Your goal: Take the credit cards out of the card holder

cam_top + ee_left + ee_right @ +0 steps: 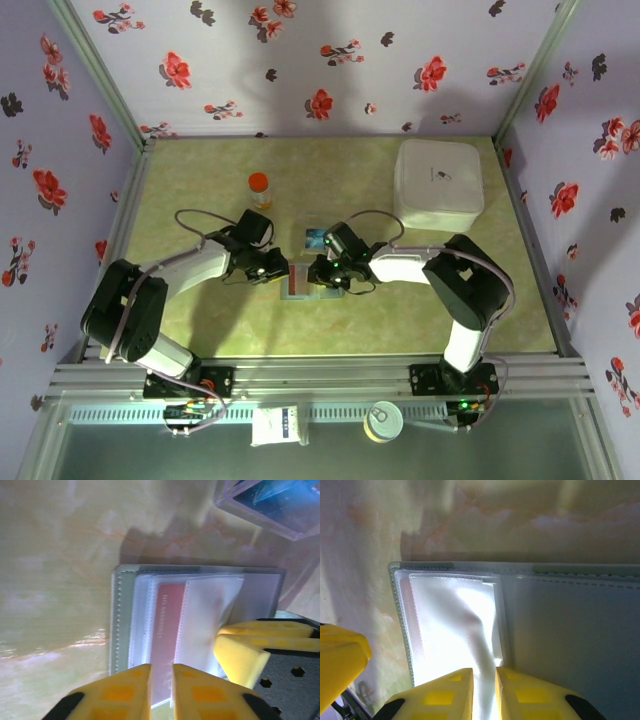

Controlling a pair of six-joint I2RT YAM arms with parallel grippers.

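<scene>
Pinching the clear sleeve (450,625), the right gripper (484,685) apparently lifts it to expose a red card (167,630) in the card holder (122,625). The left gripper (161,680) stands narrowly parted at that card's left end. Whether it grips cannot be told.

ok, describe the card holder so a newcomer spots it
From the big white box far right, go left and nearer. The card holder lies open there: flat, grey-blue, clear sleeves, a red card inside, unlike the upright orange-capped bottle behind it.
</scene>
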